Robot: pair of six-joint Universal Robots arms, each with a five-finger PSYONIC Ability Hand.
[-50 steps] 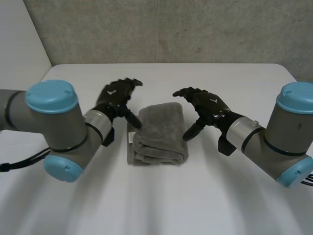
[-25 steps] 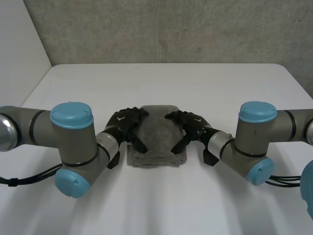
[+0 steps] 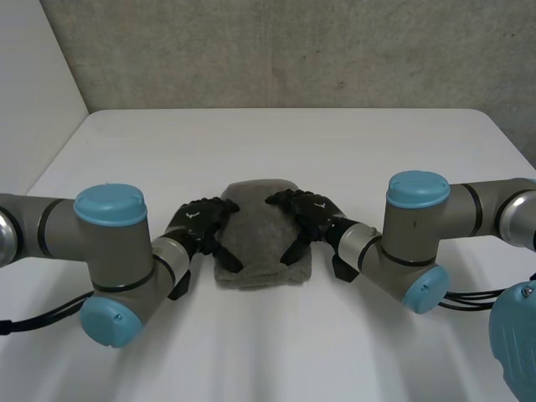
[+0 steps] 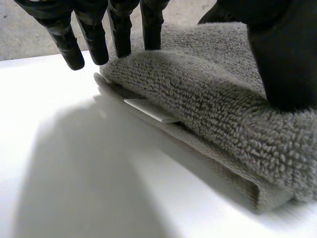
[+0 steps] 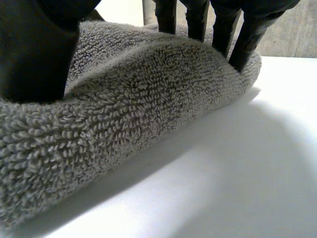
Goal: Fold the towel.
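A grey towel (image 3: 260,236) lies folded into a thick pad in the middle of the white table (image 3: 276,142). My left hand (image 3: 201,221) rests on its left side and my right hand (image 3: 305,216) on its right side, both open. In the left wrist view the straight fingers (image 4: 92,35) touch the far edge of the towel (image 4: 208,99) and the thumb (image 4: 283,54) presses on its top. A white label (image 4: 151,110) sticks out of the folded edge. In the right wrist view the fingers (image 5: 222,24) stand on the towel (image 5: 138,99) and the thumb (image 5: 34,47) presses into it.
Both forearms lie low over the table on either side of the towel, elbows with light-blue caps (image 3: 109,203) toward the near edge. A grey wall (image 3: 276,50) stands behind the table's far edge.
Both hands have come in from beside the towel and settled onto its two sides. The arms have swung lower and nearer, and the towel looks pushed slightly narrower.
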